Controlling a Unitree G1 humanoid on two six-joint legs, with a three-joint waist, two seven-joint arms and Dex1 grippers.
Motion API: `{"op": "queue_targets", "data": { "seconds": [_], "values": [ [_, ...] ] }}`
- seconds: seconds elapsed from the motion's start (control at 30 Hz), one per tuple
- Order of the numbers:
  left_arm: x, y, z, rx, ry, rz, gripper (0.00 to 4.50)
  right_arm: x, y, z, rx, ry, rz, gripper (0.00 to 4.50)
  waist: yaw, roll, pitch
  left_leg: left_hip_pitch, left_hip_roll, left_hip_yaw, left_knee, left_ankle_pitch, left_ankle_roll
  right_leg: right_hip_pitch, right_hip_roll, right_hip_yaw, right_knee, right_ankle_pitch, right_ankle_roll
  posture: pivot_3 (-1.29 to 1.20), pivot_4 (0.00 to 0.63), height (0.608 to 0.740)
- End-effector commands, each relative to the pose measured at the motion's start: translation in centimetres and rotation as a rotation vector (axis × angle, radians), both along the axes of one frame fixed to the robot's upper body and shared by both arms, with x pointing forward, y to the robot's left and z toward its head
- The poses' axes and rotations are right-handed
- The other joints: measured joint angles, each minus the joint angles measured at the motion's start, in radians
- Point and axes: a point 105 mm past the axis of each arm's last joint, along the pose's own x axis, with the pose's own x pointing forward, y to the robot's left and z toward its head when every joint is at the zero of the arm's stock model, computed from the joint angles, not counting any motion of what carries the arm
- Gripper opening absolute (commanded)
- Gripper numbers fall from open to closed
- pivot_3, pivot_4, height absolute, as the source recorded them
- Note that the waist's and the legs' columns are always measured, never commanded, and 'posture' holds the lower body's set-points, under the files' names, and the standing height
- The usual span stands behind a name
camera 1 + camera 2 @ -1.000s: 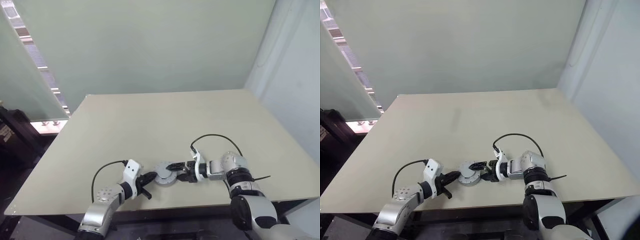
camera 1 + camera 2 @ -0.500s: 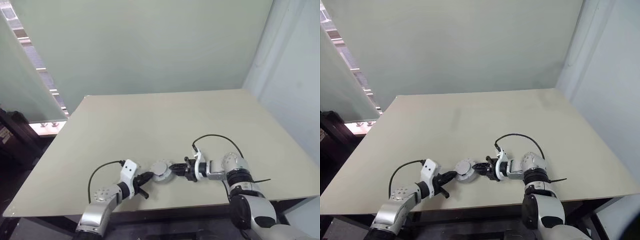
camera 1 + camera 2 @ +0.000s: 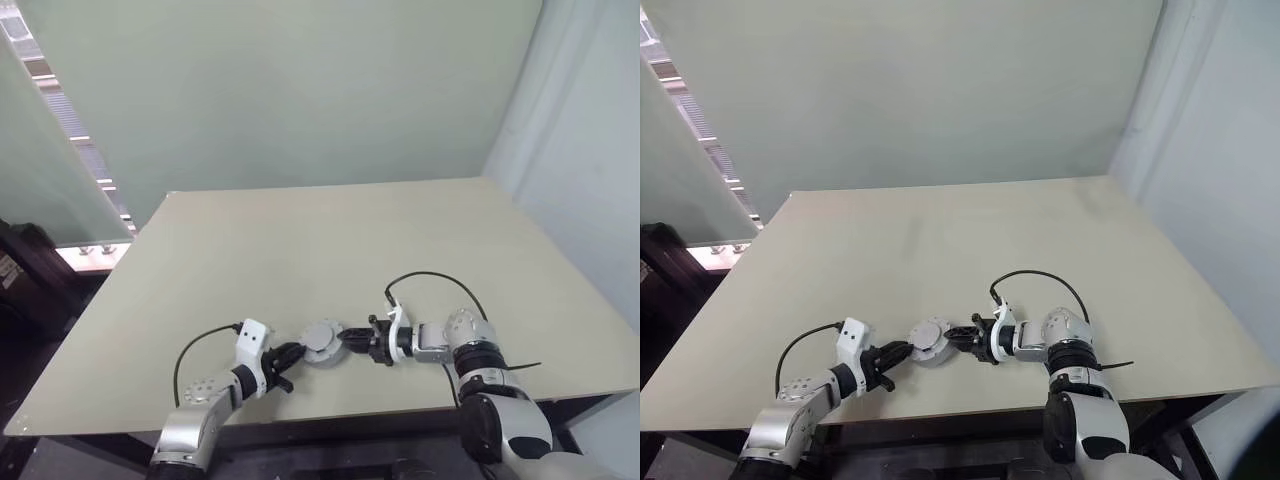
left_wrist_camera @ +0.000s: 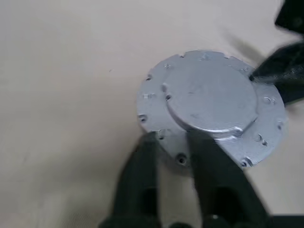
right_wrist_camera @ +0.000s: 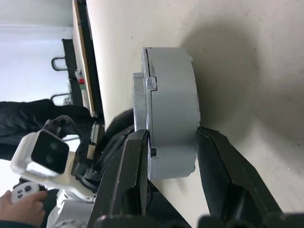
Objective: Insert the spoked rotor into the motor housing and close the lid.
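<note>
A silver-grey round assembly point(image 3: 322, 341) sits near the table's front edge, between my two grippers. It is the motor housing point(image 5: 173, 90) with the flat lid point(image 4: 209, 99) seated on top. No copper windings show, and the spoked rotor is hidden. My right gripper point(image 3: 348, 342) comes in from the right and is shut on the housing, one finger point(image 5: 135, 161) on the lid side and the other on the underside. My left gripper point(image 4: 173, 137) is at the housing's left rim, its two fingers slightly apart with their tips at the flange and nothing between them.
The beige table point(image 3: 330, 240) stretches far behind the assembly. Its front edge runs just below both grippers. In the right wrist view a person in dark clothes point(image 5: 28, 123) is beyond the table's edge, with a hand point(image 5: 19, 202) on a white controller.
My right gripper's fingers closed onto the housing. The left gripper shifted a little left and its fingers parted. The camera view has shifted slightly.
</note>
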Motion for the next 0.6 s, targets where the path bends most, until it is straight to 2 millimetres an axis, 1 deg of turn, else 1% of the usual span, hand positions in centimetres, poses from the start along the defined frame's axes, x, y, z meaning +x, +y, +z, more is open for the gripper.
{"op": "queue_targets", "data": {
  "seconds": [0.03, 0.17, 0.23, 0.27, 0.4, 0.5, 0.6],
  "values": [
    [0.8, 1.4, 4.0, -0.089, -0.094, 0.028, 2.18, -0.5, 0.4, -0.7, -0.037, 0.021, 0.014, 1.24, -0.013, 0.0, 0.0, 0.0, 0.0, 0.0, 0.0, 0.0, 0.0, 0.0, 0.0, 0.0, 0.0, 0.0, 0.0, 0.0, 0.0, 0.74],
    [0.0, 3.5, 4.9, -0.145, -0.051, 0.072, 3.57, -0.5, 0.4, -0.8, -0.028, 0.024, 0.004, 1.24, -0.032, 0.0, 0.0, 0.001, 0.0, 0.0, -0.004, 0.0, 0.0, -0.001, 0.0, 0.0, 0.0, 0.0, 0.0, 0.0, 0.0, 0.74],
    [-0.2, 4.4, 5.3, -0.176, -0.051, 0.112, 4.33, -0.5, 0.5, -0.7, -0.01, 0.03, -0.003, 1.24, -0.036, 0.0, 0.0, 0.001, 0.0, -0.001, -0.006, 0.0, 0.0, -0.001, 0.0, 0.0, 0.0, 0.0, 0.0, 0.0, 0.0, 0.74],
    [-0.3, 4.9, 5.6, -0.201, -0.055, 0.143, 4.5, -0.5, 0.6, -0.6, 0.003, 0.033, -0.008, 1.24, -0.036, 0.0, 0.0, 0.001, 0.0, -0.001, -0.006, 0.0, 0.0, -0.001, 0.0, 0.0, 0.0, 0.0, 0.0, 0.0, 0.0, 0.74],
    [-0.3, 6.6, 5.9, -0.286, -0.056, 0.292, 4.5, -0.5, 0.8, -0.2, 0.054, 0.043, -0.025, 1.24, -0.036, 0.0, 0.0, 0.001, 0.0, -0.001, -0.007, 0.0, 0.0, -0.001, 0.0, 0.0, -0.002, 0.0, 0.0, 0.0, 0.0, 0.74],
    [-1.0, 6.7, 5.8, -0.357, -0.022, 0.334, 4.5, -0.5, 1.0, 0.3, 0.108, 0.051, -0.04, 1.22, -0.037, -0.001, 0.0, 0.001, 0.0, -0.001, -0.007, 0.0, 0.0, -0.001, 0.0, 0.0, -0.002, 0.0, 0.0, 0.0, 0.0, 0.74],
    [-1.7, 6.3, 5.4, -0.425, 0.017, 0.347, 4.5, -0.6, 1.3, 0.8, 0.153, 0.058, -0.042, 1.22, -0.037, -0.001, 0.0, 0.0, 0.0, -0.001, -0.007, 0.0, 0.0, -0.001, 0.0, 0.0, -0.002, 0.0, 0.0, 0.0, 0.0, 0.74]
  ]
}}
